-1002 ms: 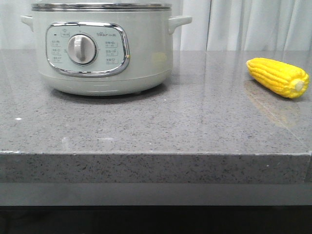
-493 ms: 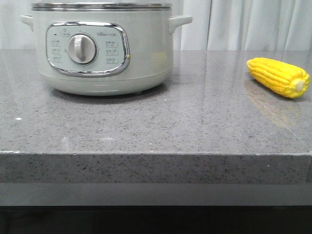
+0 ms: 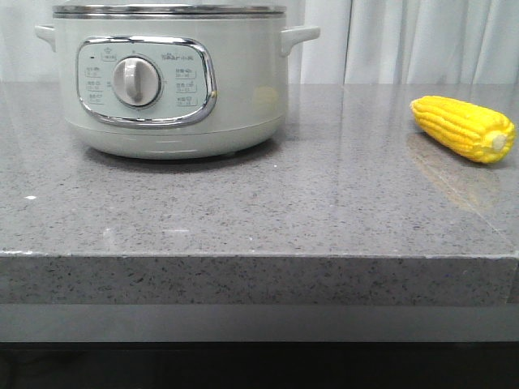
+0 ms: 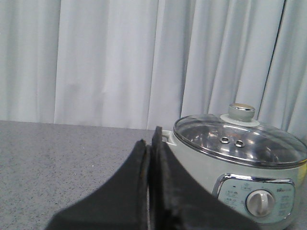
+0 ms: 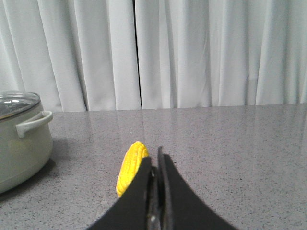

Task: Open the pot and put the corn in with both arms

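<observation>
The pale-green pot (image 3: 166, 81) stands at the back left of the grey counter, dial facing me. In the left wrist view the pot (image 4: 240, 172) carries a glass lid (image 4: 240, 141) with a round knob (image 4: 242, 112). The yellow corn (image 3: 462, 128) lies on the counter at the right. My left gripper (image 4: 149, 143) is shut and empty, well short of the pot and raised high above the counter. My right gripper (image 5: 154, 160) is shut and empty, well short of the corn (image 5: 130, 167), which lies partly hidden behind its fingers. Neither gripper shows in the front view.
The counter (image 3: 259, 203) has a thick front edge near me. White curtains (image 5: 192, 52) hang behind the counter. The pot's side handle (image 5: 33, 123) shows in the right wrist view, well apart from the corn.
</observation>
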Tool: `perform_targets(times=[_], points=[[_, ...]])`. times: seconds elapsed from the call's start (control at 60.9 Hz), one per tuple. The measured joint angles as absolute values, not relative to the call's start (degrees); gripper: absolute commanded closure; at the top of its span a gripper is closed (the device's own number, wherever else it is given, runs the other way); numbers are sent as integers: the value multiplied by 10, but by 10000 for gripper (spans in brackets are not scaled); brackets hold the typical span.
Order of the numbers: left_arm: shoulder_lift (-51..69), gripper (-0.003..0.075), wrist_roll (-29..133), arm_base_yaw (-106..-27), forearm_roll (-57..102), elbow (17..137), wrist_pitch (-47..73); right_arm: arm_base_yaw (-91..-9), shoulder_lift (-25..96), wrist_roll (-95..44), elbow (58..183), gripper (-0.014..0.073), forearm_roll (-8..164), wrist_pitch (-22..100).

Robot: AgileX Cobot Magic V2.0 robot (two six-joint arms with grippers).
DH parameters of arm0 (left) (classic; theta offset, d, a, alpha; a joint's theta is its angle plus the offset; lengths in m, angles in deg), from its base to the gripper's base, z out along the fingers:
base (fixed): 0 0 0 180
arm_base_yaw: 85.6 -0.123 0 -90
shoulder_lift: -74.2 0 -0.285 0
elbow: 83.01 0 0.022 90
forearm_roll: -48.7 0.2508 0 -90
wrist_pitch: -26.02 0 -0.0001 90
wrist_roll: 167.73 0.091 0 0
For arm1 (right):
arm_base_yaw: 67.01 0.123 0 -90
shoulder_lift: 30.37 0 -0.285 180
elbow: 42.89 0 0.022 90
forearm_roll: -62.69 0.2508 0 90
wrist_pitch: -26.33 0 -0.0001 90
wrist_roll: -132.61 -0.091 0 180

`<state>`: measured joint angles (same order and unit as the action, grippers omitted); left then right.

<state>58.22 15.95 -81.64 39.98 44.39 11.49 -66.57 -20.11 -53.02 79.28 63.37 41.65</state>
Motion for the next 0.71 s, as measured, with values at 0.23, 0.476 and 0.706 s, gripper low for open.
perform_targets(times=[0.23, 0.476, 0.706], points=[[460, 741, 163, -816, 400, 568, 1, -666, -97, -530, 905, 659, 634, 516], [396, 741, 164, -816, 400, 587, -28, -666, 16, -530, 959, 659, 635, 591], [375, 741, 165, -816, 401, 587, -28, -666, 59, -530, 960, 659, 637, 589]])
